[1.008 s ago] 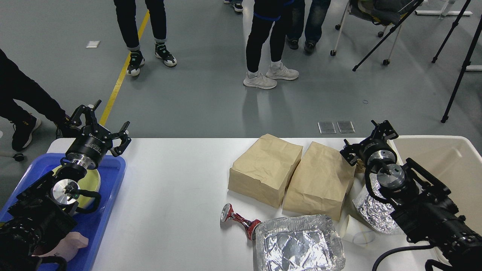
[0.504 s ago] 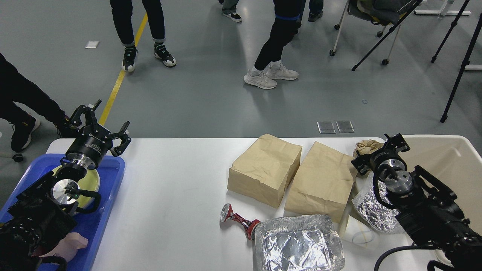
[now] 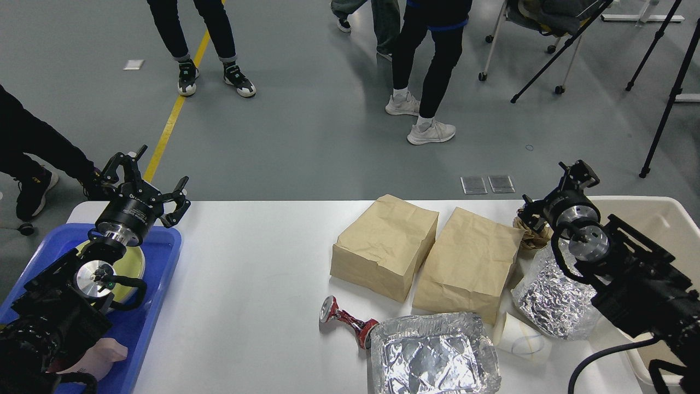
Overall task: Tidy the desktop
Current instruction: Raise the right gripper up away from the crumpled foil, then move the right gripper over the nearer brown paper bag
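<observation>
The white desktop [image 3: 251,273] carries two brown paper bags [image 3: 385,253] [image 3: 469,264] lying side by side. In front of them lie a crushed red can [image 3: 345,319], a foil tray [image 3: 433,355], a tipped white paper cup [image 3: 517,338] and a crumpled foil wad [image 3: 553,300]. A crumpled brown paper ball [image 3: 529,232] sits at the far right. My right gripper [image 3: 556,189] hovers open just above and right of that ball, holding nothing. At the far left corner my left gripper [image 3: 149,183] stands open and empty over the blue tray's far edge.
A blue tray [image 3: 156,284] at the left holds a yellow plate [image 3: 136,262] and a pink object [image 3: 101,355]. A beige bin [image 3: 651,224] adjoins the table's right end. People, tripods and a wheeled chair stand on the floor beyond.
My right gripper has shifted a little right and up, staying close to the second bag and the brown paper ball. The left arm has stayed still. People behind have walked.
</observation>
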### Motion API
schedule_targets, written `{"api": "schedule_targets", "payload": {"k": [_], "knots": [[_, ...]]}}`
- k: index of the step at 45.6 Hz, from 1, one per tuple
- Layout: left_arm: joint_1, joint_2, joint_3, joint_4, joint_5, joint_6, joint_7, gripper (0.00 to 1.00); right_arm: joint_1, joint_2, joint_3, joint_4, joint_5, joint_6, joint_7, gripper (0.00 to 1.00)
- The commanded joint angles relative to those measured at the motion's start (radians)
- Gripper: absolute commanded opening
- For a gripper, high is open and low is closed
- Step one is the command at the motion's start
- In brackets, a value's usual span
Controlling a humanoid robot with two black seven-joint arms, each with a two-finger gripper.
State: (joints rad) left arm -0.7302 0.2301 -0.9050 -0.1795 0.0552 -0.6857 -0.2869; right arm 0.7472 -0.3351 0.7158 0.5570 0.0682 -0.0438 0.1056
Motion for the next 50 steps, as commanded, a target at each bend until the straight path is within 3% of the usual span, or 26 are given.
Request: {"api": "schedule_targets", "payload": {"k": [1,16,21,26,38,42,50], "knots": [[0.000,0.000,0.000,0.000,0.000,0.000,0.000,0.96,0.092,-0.079,-0.211,0.027,-0.002,0.083,-0.003,1.00],[0.000,0.000,0.000,0.000,0.000,0.000,0.000,0.96,0.314,-0.159,-0.697,0.026,-0.045,0.427,-0.017,1.00],[0.000,0.000,0.000,0.000,0.000,0.000,0.000,0.96,0.395,-0.156,-0.878,0.020,-0.079,0.490,-0.033,1.00],[0.000,0.000,0.000,0.000,0.000,0.000,0.000,0.96,0.483,-0.136,-1.102,0.020,-0.137,0.531,-0.105,1.00],[0.000,0.000,0.000,0.000,0.000,0.000,0.000,0.96,0.672,0.040,-1.571,0.020,-0.171,0.553,-0.343,1.00],[0.000,0.000,0.000,0.000,0.000,0.000,0.000,0.96,0.728,0.091,-1.653,0.024,-0.169,0.581,-0.366,1.00],[0.000,0.000,0.000,0.000,0.000,0.000,0.000,0.96,0.831,0.123,-1.661,0.066,-0.156,0.645,-0.360,1.00]]}}
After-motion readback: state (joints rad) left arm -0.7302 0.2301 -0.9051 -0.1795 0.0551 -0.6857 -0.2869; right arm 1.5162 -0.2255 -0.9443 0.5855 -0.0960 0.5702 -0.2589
